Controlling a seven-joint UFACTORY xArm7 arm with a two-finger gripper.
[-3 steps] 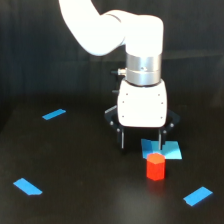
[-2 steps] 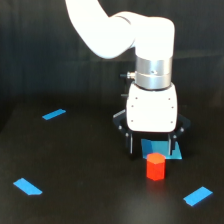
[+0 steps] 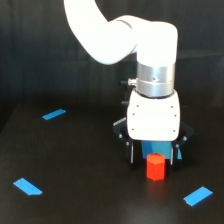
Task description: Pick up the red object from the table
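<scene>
We see the small bright red-orange upright block (image 3: 155, 166) standing on the wide matte black table (image 3: 80, 170), directly below the white arm's black gripper (image 3: 153, 156). The gripper's two dark fingers (image 3: 131, 153) hang spread apart, one on each side of the block, gripping nothing. A flat blue piece (image 3: 155, 147) lies just behind the block, partly hidden by the gripper body.
</scene>
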